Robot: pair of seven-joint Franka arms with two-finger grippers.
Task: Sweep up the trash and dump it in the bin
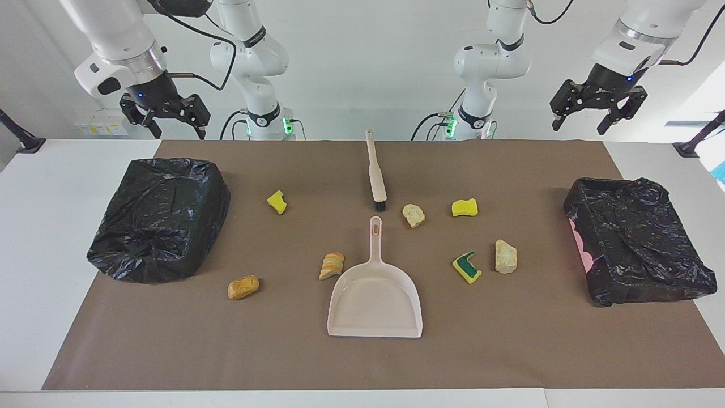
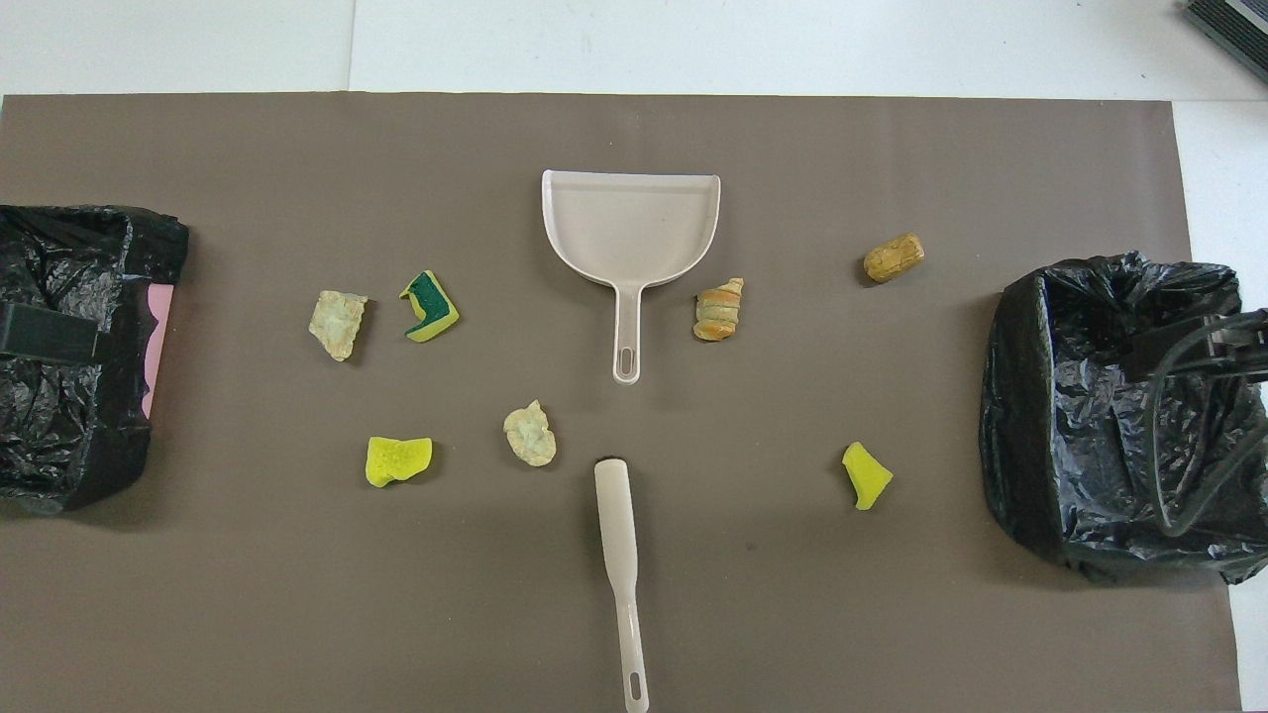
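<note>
Lying scattered on the brown mat, the trash is seven loose bits ringed around the dustpan and brush: a yellow sponge piece, an orange bread-like chunk and a sliced bread piece toward the right arm's end, and a pale lump, a second yellow sponge, a green-faced sponge and another pale lump toward the left arm's end. None lies under either gripper. The right gripper hangs raised over one black-lined bin, jaws spread wide and holding nothing. The left gripper hangs raised over the other black-lined bin, likewise wide open and empty. The brush sits between the two grippers, bristles pointing at the dustpan's handle.
</note>
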